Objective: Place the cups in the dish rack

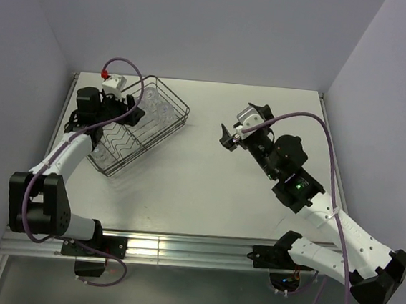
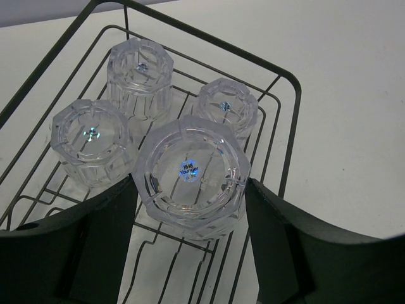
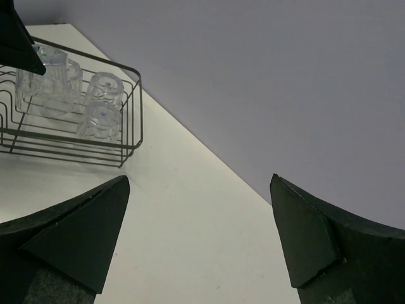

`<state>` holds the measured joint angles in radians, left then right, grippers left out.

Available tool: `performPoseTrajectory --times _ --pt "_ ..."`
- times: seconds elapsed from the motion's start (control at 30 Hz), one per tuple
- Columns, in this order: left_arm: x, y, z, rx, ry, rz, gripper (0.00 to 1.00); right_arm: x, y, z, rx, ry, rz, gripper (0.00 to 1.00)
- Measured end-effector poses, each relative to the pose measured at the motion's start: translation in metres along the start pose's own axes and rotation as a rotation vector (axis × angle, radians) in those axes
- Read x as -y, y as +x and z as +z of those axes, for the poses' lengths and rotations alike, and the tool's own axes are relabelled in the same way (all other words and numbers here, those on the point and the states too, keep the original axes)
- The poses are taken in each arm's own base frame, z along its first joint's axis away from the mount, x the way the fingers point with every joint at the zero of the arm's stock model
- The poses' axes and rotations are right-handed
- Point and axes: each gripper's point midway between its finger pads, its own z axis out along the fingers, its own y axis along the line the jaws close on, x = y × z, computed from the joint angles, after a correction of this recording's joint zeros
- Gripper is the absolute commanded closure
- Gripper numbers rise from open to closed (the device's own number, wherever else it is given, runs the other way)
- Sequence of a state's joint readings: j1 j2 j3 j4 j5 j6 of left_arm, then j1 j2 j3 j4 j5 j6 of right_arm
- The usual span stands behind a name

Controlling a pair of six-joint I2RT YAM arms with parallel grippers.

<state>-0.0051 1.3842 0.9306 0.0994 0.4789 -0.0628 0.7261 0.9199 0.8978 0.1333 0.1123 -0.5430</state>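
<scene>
The black wire dish rack lies at the table's back left. In the left wrist view, three clear ribbed tumblers stand upside down in the rack: one at the back, one on the left and one on the right. My left gripper is over the rack, shut on a fourth, larger tumbler, also upside down. My right gripper is open and empty above the middle of the table; it shows in the right wrist view too. The brown mug is out of view.
The right wrist view shows the rack with its glasses far to its left, bare table below and the grey wall behind. Walls close in the table on the left, back and right.
</scene>
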Motion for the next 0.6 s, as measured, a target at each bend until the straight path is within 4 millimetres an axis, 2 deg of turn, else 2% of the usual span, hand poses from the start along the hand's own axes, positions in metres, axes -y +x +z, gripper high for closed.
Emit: performPoseTrajectory --times 0.4,0.6 --pt "-0.012 0.012 0.015 -0.006 -0.018 0.015 1.0 -0.004 0.008 0.001 -0.027 -0.016 0.021 0.0" --pt "-0.02 0.025 0.023 -0.033 -0.034 0.017 1.0 -0.006 0.009 0.002 -0.031 -0.02 0.021 0.0"
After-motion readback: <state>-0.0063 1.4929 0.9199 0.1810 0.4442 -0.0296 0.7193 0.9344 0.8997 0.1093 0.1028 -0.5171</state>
